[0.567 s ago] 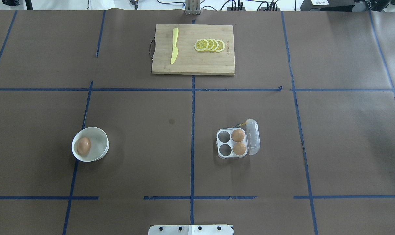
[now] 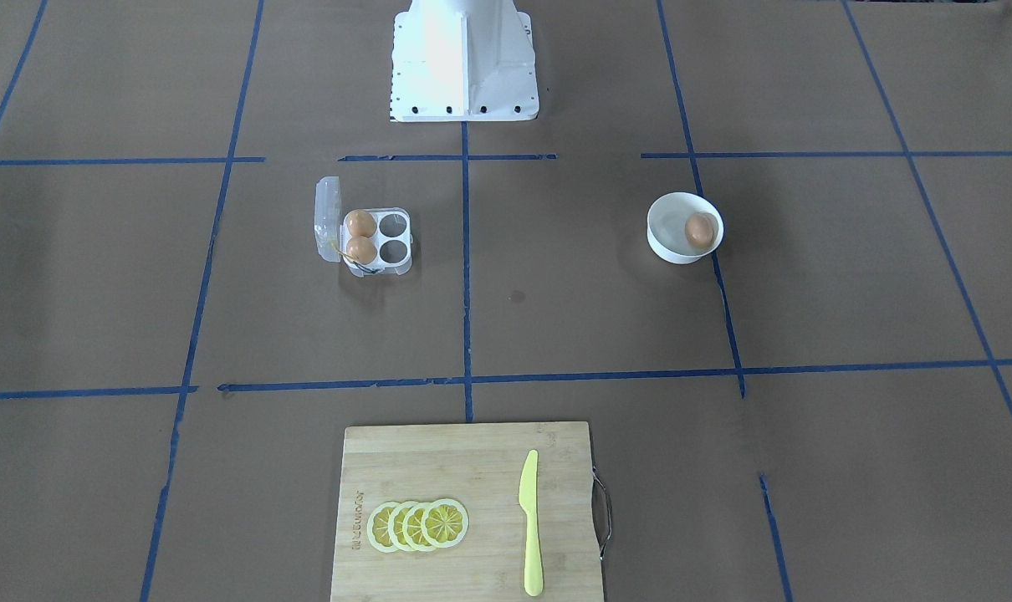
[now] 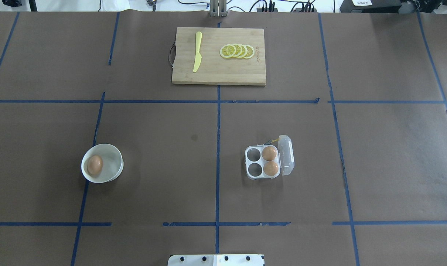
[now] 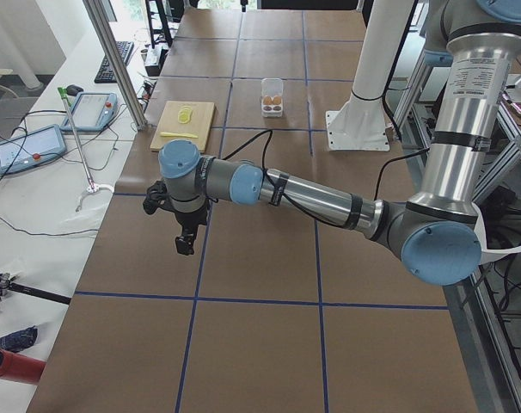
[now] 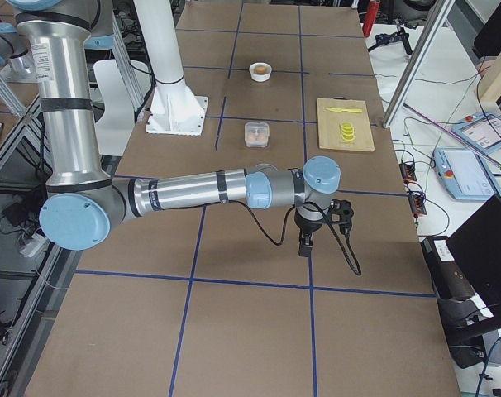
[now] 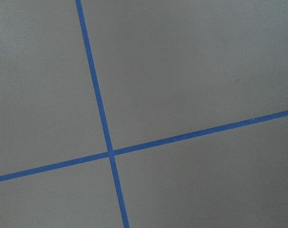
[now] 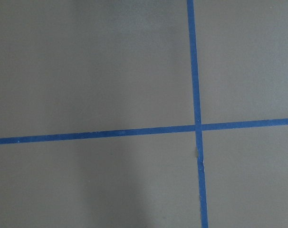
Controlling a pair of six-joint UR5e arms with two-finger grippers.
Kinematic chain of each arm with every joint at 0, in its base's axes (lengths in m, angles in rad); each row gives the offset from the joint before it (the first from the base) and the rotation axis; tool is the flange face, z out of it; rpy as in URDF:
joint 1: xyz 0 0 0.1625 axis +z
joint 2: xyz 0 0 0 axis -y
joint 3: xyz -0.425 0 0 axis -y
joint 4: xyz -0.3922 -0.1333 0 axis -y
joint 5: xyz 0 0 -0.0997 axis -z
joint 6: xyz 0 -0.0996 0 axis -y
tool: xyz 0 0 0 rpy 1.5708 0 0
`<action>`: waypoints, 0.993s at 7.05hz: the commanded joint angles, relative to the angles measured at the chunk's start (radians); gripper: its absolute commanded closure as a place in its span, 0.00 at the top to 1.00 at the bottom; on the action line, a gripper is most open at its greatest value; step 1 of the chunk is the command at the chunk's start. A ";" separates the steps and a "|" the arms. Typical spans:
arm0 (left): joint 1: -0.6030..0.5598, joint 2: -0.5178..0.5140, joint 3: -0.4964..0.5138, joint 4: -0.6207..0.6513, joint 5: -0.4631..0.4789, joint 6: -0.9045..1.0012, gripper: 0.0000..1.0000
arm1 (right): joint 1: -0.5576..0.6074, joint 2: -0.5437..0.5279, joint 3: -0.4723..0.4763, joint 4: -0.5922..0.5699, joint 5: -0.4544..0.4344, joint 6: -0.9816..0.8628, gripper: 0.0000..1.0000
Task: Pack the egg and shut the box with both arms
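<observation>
Nothing moved: egg [image 3: 95, 164] in bowl [image 3: 113, 162] lay far from my left gripper [image 4: 185, 241] and right gripper [image 5: 307, 243] (opening untellable); overtight pinching could crack it.

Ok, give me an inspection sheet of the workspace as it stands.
Surface: brown table cover, blue tape grid, small dark spot.
Job's things: box open, eggs in both cells beside the lid, two cells empty; third egg in white bowl.
Clutter: cutting board with yellow knife and lemon slices.
Claws: left claw and right claw hang over bare table, away from the box; open or shut unclear.
Cables: black cable loops at each wrist.
Surroundings: control tablets on side bench.
</observation>
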 commanded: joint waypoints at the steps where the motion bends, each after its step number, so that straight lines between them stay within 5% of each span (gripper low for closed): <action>1: 0.000 0.001 -0.015 -0.001 0.001 -0.006 1.00 | 0.000 -0.002 0.000 -0.001 0.001 0.002 1.00; 4: 0.011 0.029 -0.020 -0.109 -0.026 0.000 1.00 | 0.000 0.004 0.005 0.001 0.002 0.005 1.00; 5: 0.055 0.040 -0.021 -0.134 -0.125 -0.005 1.00 | 0.000 -0.004 0.015 -0.001 0.007 0.005 1.00; 6: 0.136 0.040 -0.064 -0.137 -0.208 -0.166 1.00 | 0.000 -0.021 0.025 -0.001 0.032 0.005 1.00; 7: 0.301 0.036 -0.207 -0.139 -0.115 -0.427 1.00 | 0.000 -0.025 0.025 -0.001 0.049 0.005 1.00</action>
